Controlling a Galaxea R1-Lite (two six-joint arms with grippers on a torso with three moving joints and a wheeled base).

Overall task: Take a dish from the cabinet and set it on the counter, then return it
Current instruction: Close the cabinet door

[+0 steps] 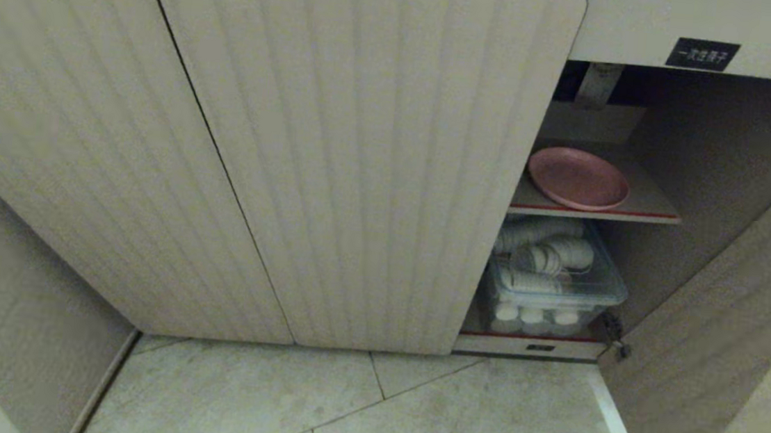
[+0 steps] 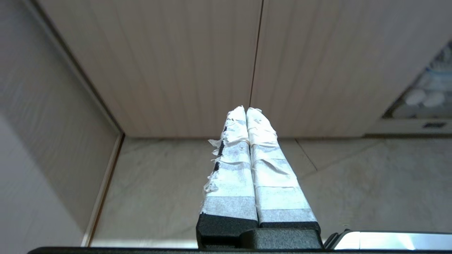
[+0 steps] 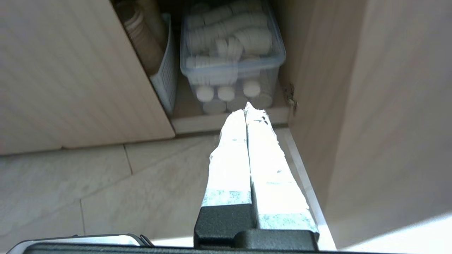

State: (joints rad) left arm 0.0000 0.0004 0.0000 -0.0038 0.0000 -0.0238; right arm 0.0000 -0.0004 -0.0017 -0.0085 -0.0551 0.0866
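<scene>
One pink dish [image 1: 578,178] lay flat on the red-edged shelf [image 1: 644,215] inside the open cabinet [image 1: 356,158], above a clear tub of white cups [image 1: 555,277]. Neither hand held anything: the left hand [image 2: 246,110] and the right hand [image 3: 246,107] both had their taped fingers pressed together, low over the floor. The dish looked stiff, light and smooth, probably slippery, so its near rim seemed the best place to pinch.

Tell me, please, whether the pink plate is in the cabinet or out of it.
In. The pink plate lies flat on the cabinet's red-edged shelf, seen past the open right-hand door.
</scene>
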